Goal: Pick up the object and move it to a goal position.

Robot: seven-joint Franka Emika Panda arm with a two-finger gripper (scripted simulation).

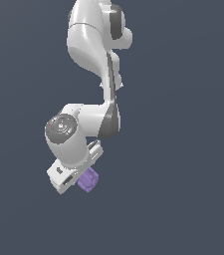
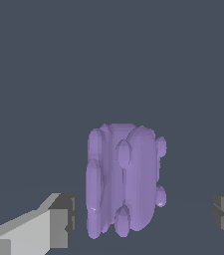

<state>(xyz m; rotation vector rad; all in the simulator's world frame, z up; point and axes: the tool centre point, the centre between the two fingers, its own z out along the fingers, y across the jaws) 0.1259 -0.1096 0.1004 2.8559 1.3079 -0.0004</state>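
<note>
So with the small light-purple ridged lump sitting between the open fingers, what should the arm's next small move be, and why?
Probably ease forward with the gripper open. In the wrist view the small light-purple ridged lump sits between the two fingertips, with a gap showing on each side, so nothing grips it yet. Close once the pads are level with it.

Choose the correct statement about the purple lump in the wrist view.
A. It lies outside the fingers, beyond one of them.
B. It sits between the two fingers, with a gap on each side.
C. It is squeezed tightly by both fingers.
B: the purple lump sits between the gripper's fingers, with background visible on both sides.
</note>
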